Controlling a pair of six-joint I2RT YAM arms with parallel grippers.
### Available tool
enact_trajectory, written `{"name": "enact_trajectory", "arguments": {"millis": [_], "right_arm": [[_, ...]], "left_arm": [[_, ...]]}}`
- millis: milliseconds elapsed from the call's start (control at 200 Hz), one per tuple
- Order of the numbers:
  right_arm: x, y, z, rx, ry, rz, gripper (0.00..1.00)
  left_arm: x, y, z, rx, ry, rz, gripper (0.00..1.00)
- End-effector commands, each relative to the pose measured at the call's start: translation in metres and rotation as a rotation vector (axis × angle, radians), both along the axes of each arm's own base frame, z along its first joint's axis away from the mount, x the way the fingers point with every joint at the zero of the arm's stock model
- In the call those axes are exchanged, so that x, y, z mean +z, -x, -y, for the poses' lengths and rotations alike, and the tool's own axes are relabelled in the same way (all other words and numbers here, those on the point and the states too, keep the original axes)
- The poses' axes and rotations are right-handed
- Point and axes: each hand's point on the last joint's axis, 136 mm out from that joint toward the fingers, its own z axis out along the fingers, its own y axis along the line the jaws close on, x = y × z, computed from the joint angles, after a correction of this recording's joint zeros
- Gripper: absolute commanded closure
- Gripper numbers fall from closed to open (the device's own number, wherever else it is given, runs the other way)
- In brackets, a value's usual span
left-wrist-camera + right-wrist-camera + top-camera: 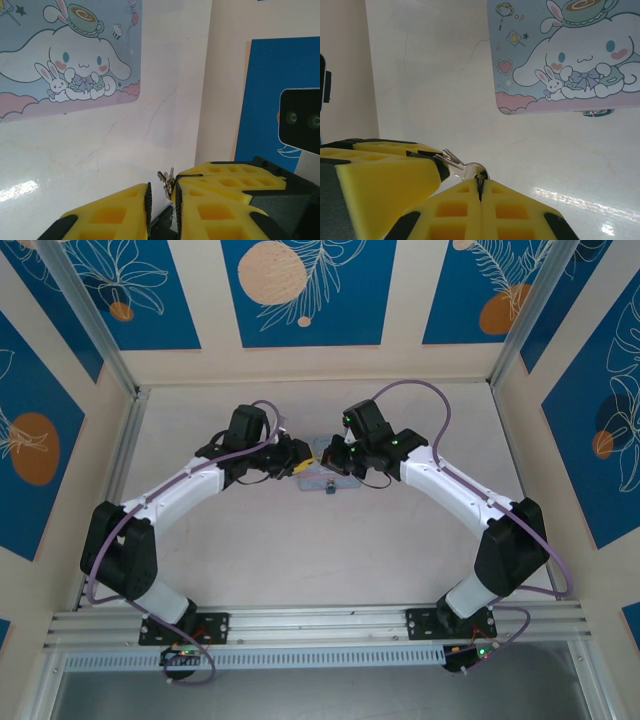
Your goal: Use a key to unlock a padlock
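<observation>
The right gripper is clamped on what seems the key; the left gripper is closing on a small metal piece; a cartoon tin is seen beyond.

Key bridges the 2 tips, left gripper and right gripper. Tin lies ahead, padlock at its claw-side edge.
</observation>
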Motion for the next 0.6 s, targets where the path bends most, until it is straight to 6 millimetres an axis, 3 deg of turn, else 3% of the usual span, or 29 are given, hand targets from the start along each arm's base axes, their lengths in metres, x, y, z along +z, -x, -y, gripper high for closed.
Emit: {"name": "enact_trajectory", "arguments": {"millis": [0,400,455,595], "right_arm": [[0.007,-0.001,-0.002,-0.001,-0.028,-0.006,1.0],[0.004,0.001,-0.001,-0.001,-0.033,-0.016,1.0],[0.002,0.003,-0.001,0.005,-0.029,-0.025,1.0],[-0.012,0.021,0.007,0.027,0.012,-0.052,1.0]], "left_arm": [[0.01,0.002,0.003,-0.01,0.003,0.042,0.82],[0.01,0.002,0.002,-0.006,0.007,0.046,0.98],[0.009,0.003,0.001,-0.005,-0.002,0.044,0.9],[0.011,0.004,-0.007,0.005,-0.056,0.063,0.5]]}}
